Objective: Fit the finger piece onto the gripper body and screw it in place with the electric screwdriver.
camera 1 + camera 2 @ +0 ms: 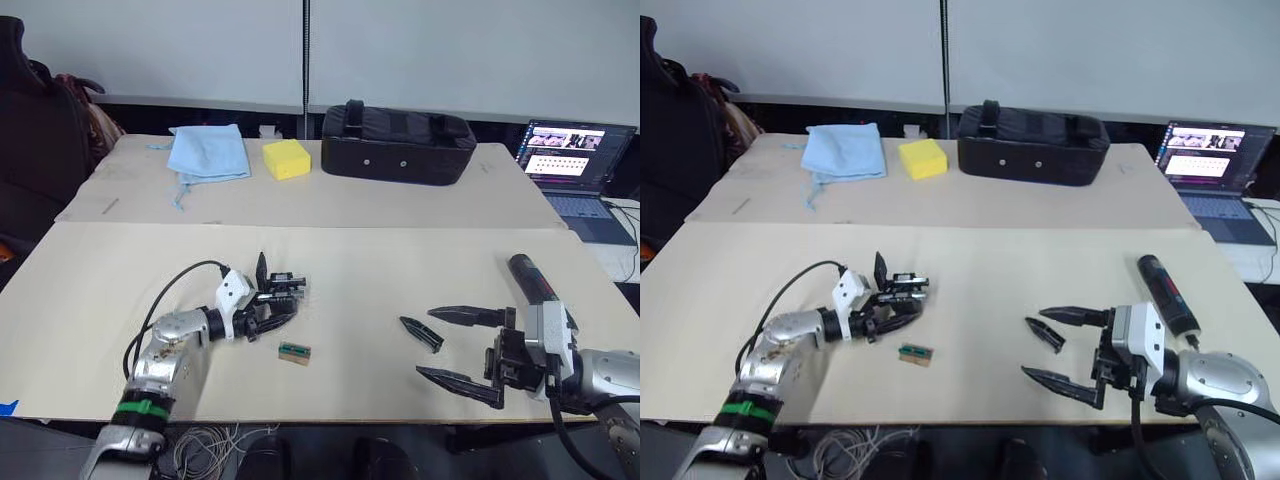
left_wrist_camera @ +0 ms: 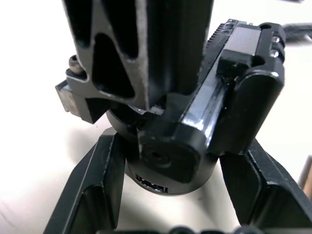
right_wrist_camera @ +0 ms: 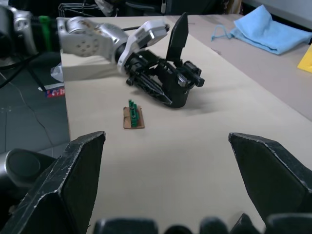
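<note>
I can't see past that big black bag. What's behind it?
Behind the black zipped case only a pale wall shows. A laptop stands off to its side, not behind it. Whatever lies on the table right behind the case is covered.

My left gripper (image 1: 262, 308) is closed around the chunky black gripper body (image 1: 275, 298). My right gripper (image 1: 462, 348) hangs wide open, holding nothing.

On the worktop (image 1: 330, 300), the left gripper (image 1: 268, 295) has its fingers closed around the gripper body (image 1: 282, 295). A small green-and-tan block (image 1: 294, 351) lies just beside those fingers. The finger piece (image 1: 421, 333) lies between the spread fingers of the right gripper (image 1: 455, 348), with the electric screwdriver (image 1: 533, 280) near them.
</note>
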`<state>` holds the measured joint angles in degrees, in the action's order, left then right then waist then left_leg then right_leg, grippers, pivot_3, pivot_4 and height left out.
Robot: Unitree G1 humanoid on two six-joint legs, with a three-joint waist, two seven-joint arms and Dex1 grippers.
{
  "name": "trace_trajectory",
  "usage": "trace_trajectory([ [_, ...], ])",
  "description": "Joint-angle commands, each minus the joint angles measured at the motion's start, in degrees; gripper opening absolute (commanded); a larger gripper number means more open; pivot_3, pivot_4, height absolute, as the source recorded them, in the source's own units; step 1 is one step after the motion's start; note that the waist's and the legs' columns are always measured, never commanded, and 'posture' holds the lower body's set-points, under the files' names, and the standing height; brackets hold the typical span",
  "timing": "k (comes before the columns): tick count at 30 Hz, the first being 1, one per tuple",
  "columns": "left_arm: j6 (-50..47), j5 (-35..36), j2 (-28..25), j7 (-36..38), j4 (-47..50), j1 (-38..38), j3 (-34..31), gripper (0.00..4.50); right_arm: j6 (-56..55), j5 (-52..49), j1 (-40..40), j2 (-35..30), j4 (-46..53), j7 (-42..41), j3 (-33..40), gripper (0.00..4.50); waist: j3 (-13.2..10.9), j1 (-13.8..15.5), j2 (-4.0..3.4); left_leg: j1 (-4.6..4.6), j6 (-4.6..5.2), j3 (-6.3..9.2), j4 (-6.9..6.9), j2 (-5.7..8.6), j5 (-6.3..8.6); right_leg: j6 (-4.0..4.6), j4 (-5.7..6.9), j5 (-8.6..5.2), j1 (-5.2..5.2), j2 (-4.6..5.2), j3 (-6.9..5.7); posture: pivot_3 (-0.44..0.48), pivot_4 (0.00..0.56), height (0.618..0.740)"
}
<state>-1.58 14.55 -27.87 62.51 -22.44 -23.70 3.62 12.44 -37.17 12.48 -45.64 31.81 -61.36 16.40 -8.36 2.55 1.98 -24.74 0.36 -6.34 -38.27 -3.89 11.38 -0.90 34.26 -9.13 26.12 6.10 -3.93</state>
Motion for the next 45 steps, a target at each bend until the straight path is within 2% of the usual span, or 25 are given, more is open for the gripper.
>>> trace_trajectory([
  [1,10.1,-0.3,0.1,8.8,-7.2,-6.6,0.9,2.3,-0.3,-0.7,0.8,-0.8,1.9,-0.7,2.2,4.5,0.0,0.0,0.04,-0.01,0.01,0.0,-0.02,0.01,-0.01,0.0,0.0,0.0,-0.01,0.0,0.0,0.0,0.15,0.74],
  [4,15.5,-2.3,1.2,11.8,-14.3,-9.9,2.2,2.3,-0.2,-0.8,1.6,-0.6,2.7,-0.4,2.4,4.5,0.0,-0.1,0.04,-0.03,0.1,-0.02,-0.02,0.02,-0.01,-0.01,-0.07,0.0,-0.03,0.0,0.0,0.0,0.15,0.74],
  [6,16.4,-2.0,2.2,13.6,-16.5,-11.2,2.3,2.3,-0.1,-0.8,2.2,-0.5,3.2,-0.2,2.7,4.5,0.0,-0.1,0.05,-0.03,0.53,-0.02,-0.03,0.02,-0.23,-0.01,-0.1,0.0,-0.04,0.0,0.0,0.0,0.15,0.74],
  [9,17.0,-2.5,2.8,16.0,-18.1,-11.9,2.9,2.3,0.0,-0.9,2.9,-0.4,3.9,0.2,2.8,4.5,-0.1,-0.3,0.1,-0.08,0.55,0.01,-0.03,0.0,-0.24,-0.01,-0.08,0.01,0.0,-0.01,-0.01,0.0,0.15,0.74],
  [13,17.3,-4.0,2.2,14.9,-20.6,-12.4,2.5,2.3,0.0,-0.9,3.1,-0.5,3.9,0.4,3.0,4.5,-0.1,-0.3,0.1,-0.07,0.55,0.01,-0.03,0.0,-0.24,-0.01,-0.06,0.0,-0.01,-0.02,-0.01,0.0,0.15,0.74],
  [17,17.8,-3.2,1.1,13.9,-21.2,-11.8,0.7,4.28,-0.1,-0.9,2.6,-0.7,3.3,0.1,2.8,4.5,-0.1,-0.4,0.1,-0.04,0.55,0.02,-0.03,-0.01,-0.24,-0.01,-0.06,0.01,-0.02,-0.02,-0.01,0.0,0.15,0.74],
  [18,16.9,-2.5,0.8,13.8,-20.3,-11.0,0.0,4.48,-0.1,-0.8,2.4,-0.7,3.2,0.1,2.6,4.5,-0.1,-0.4,0.1,-0.03,0.55,0.02,-0.03,-0.01,-0.24,-0.01,-0.04,0.01,-0.02,-0.02,-0.01,0.0,0.15,0.74],
  [21,15.5,-0.9,-0.4,12.9,-15.9,-7.4,-1.8,4.48,0.0,-0.7,1.7,-0.6,2.8,0.1,2.0,4.5,0.0,-0.6,0.09,0.0,0.55,0.01,-0.02,-0.03,-0.24,-0.01,-0.04,0.0,-0.02,-0.02,0.01,0.0,0.15,0.74],
  [25,8.1,2.3,-1.3,10.3,-3.7,0.2,-3.6,4.48,0.1,-0.6,0.8,-0.4,2.5,0.1,1.2,4.5,0.0,-0.5,0.08,0.01,0.55,0.03,-0.02,-0.06,-0.23,-0.01,-0.04,0.0,-0.02,-0.02,0.01,0.0,0.15,0.74],
  [28,5.0,2.2,-0.6,4.7,4.4,5.7,-4.4,4.48,0.1,-0.6,0.1,-0.3,2.2,0.1,0.7,4.5,0.0,-0.3,0.08,0.02,0.54,0.06,-0.02,-0.06,-0.23,-0.01,-0.04,0.0,-0.02,0.0,0.02,0.0,0.15,0.74],
  [31,2.1,1.6,0.8,0.2,8.7,8.1,-3.7,4.48,0.1,-0.6,-0.3,-0.3,2.0,0.2,0.3,4.5,0.0,-0.1,0.08,0.02,0.34,0.05,-0.02,-0.04,-0.11,-0.01,-0.04,0.0,-0.04,0.01,0.02,0.0,0.15,0.74],
  [32,1.4,1.6,1.2,-0.5,9.6,8.6,-3.3,4.48,0.1,-0.5,-0.4,-0.3,2.0,0.2,0.3,4.5,0.0,-0.1,0.09,0.02,0.09,0.04,-0.02,-0.04,0.04,-0.01,-0.05,0.0,-0.04,0.02,0.02,0.0,0.15,0.74],
  [37,-0.3,0.2,3.5,-5.1,11.3,9.0,-1.9,4.48,0.2,-0.6,-0.9,-0.3,1.9,0.2,0.4,4.5,0.0,-0.2,0.09,0.03,0.09,0.02,-0.03,-0.02,0.03,-0.02,-0.03,0.0,-0.06,0.01,0.02,0.0,0.15,0.74],
  [45,0.0,-2.8,5.7,-8.9,7.7,8.7,0.6,4.48,0.4,-0.6,-0.5,0.0,3.0,1.3,0.4,4.5,0.0,-0.1,-0.05,0.26,0.08,0.01,-0.03,-0.02,0.04,-0.01,0.0,0.0,-0.26,0.0,0.02,0.0,0.15,0.74],
])
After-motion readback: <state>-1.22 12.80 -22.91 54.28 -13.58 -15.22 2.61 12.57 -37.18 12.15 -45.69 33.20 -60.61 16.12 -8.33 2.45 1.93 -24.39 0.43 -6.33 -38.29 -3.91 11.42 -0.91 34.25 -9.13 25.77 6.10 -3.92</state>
